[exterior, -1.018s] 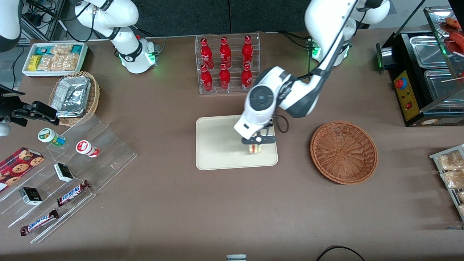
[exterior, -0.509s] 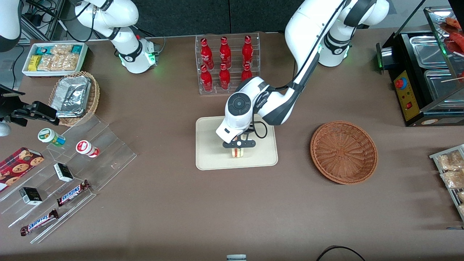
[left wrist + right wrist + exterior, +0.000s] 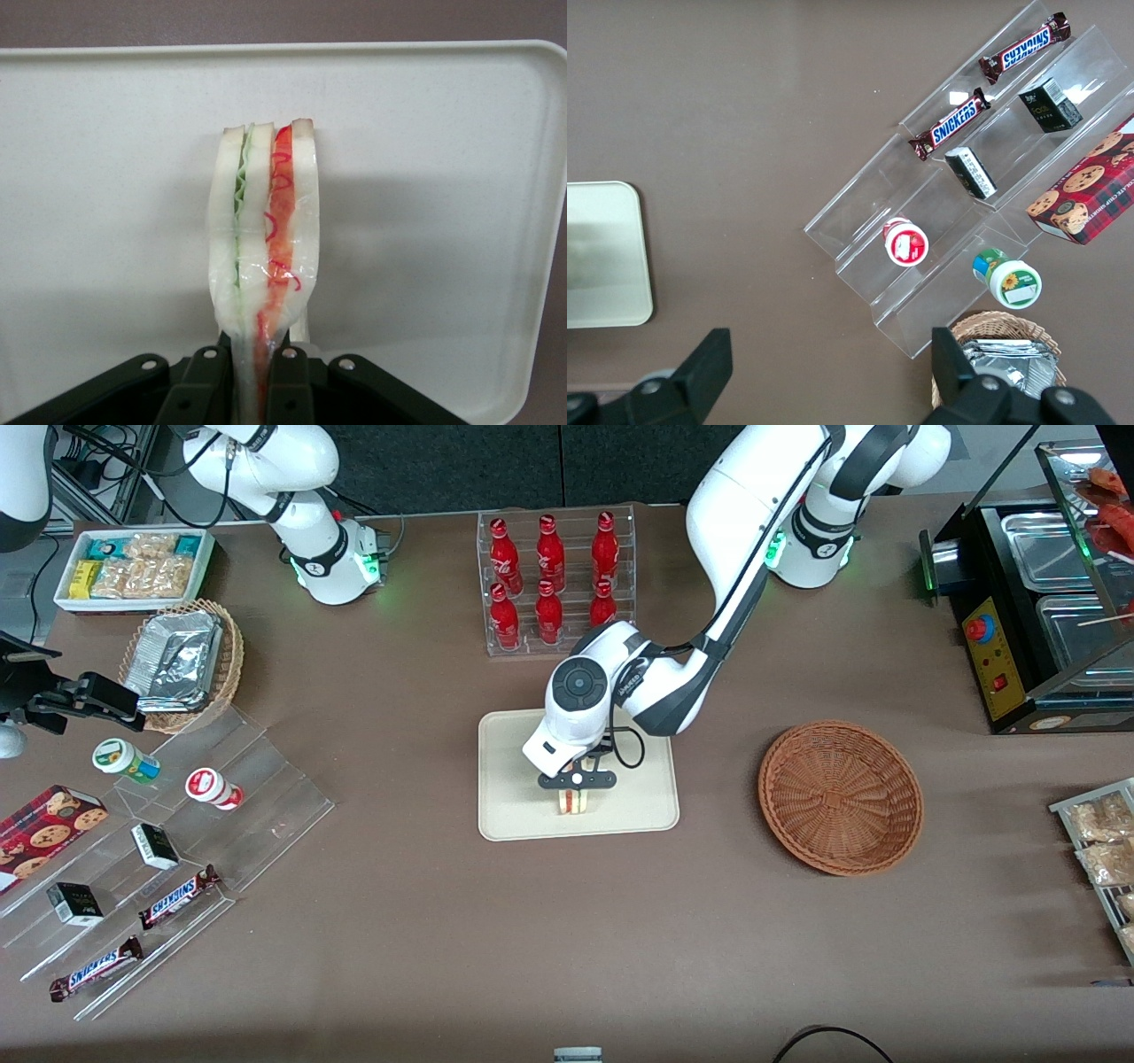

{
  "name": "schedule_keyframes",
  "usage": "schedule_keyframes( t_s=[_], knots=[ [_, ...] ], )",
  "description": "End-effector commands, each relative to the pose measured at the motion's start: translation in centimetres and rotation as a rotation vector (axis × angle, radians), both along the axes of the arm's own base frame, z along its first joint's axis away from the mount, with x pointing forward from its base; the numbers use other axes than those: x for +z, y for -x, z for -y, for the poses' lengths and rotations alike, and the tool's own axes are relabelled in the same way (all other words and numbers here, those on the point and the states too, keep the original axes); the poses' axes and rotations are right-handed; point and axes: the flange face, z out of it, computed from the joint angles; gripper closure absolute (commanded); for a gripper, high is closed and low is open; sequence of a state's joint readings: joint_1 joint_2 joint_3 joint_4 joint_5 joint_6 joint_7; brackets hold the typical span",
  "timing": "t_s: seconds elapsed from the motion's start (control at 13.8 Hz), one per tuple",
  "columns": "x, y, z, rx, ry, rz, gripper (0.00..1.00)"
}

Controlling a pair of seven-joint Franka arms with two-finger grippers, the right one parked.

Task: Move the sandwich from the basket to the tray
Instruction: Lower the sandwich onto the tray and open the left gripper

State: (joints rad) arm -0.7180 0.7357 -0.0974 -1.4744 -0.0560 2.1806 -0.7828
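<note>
Front view, tray: flat cream rectangle with rounded corners and a low rim, near the middle of the tabletop; the sandwich is over its half nearer the front camera, the tray otherwise bare.
Front view, gripper: directly above the sandwich, over the tray; the arm hides the tray's far corner toward the reddish-brown basket.
Front view, basket: round, shallow, reddish-brown woven wicker, nothing in it, beside the tray toward the working arm's end of the tabletop.
Front view, other containers: clear rack with six red bottles, farther from the camera than the tray; tan wicker basket with foil packs and white tub of snack packets, toward the parked arm's end.
Left wrist view, sandwich: pale bread wedge wrapped in glossy clear film, with green and red filling layers on the cut side; its end between the fingers is hidden.
Left wrist view, fingers: black, closed on the sandwich and gripping it; whether the sandwich touches the tray I cannot tell.
Right wrist view, tray: only one rounded end shows, cut off at the picture edge; the sandwich is not visible here.
</note>
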Motion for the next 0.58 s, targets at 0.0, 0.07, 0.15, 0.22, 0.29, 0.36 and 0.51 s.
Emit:
schedule_keyframes(
  t_s=[0.0, 0.07, 0.15, 0.22, 0.29, 0.36, 0.51],
  knots=[
    [-0.14, -0.26, 0.51, -0.014, -0.004, 0.018, 0.87],
    [-0.25, -0.21, 0.54, -0.021, -0.012, 0.025, 0.46],
    [-0.24, -0.23, 0.54, -0.022, -0.013, 0.028, 0.00],
    [-0.24, 0.01, 0.76, -0.026, -0.014, 0.028, 0.00],
    [-0.35, 0.41, 1.13, -0.035, -0.016, 0.028, 0.00],
    [-0.18, 0.54, 1.32, -0.035, -0.013, 0.029, 0.00],
    [0.05, 0.34, 1.25, -0.034, -0.010, 0.031, 0.00]
  ],
)
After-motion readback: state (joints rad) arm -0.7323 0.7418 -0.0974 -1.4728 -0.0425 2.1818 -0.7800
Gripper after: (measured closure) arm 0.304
